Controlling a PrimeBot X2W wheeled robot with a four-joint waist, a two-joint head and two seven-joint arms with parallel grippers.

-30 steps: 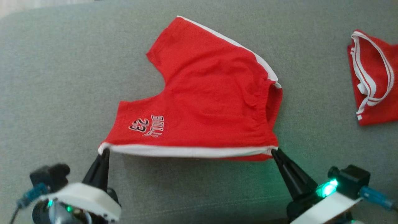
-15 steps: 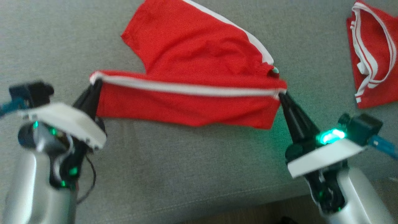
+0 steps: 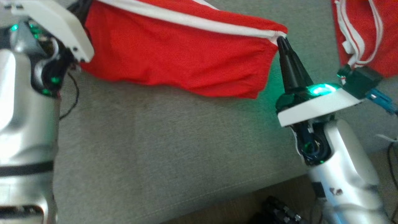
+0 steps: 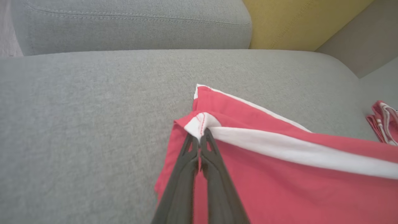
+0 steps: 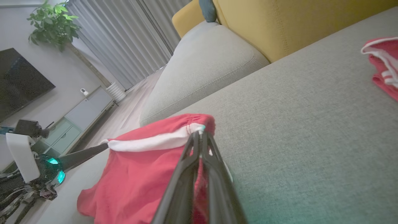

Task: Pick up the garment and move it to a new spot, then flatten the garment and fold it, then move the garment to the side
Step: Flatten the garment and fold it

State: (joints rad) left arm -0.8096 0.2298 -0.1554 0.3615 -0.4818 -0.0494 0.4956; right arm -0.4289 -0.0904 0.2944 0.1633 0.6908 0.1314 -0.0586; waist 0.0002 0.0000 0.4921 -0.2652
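Both pairs of jaws are pinching fully shut on the red shorts (image 3: 174,59). Each pair is gripping one end of the white side stripe (image 3: 192,21): the left jaws are biting the hem corner and the right jaws the waistband corner. In both cases only a sliver of cloth is sitting between the very tips. The stripe is stretching taut from one set of tips to the other. The rest of the fabric is hanging below them, with its lower edge sagging toward the grey sofa seat (image 3: 155,140). Part of the shorts seems to be lying on the seat just beyond the left tips.

The shallow bite is posing the main risk. If the arms are pulling apart any harder, one corner is likely to slide out, and the shorts would drop in a heap. If they are drawing together instead, the stripe would slacken and the loose panel could bunch under itself, spoiling the fold. Uneven height between the two sets of tips would lay the edge down skewed. A second red garment (image 3: 357,31) is lying close beside the right jaws on their outer side, so a swing that way risks dragging it along.
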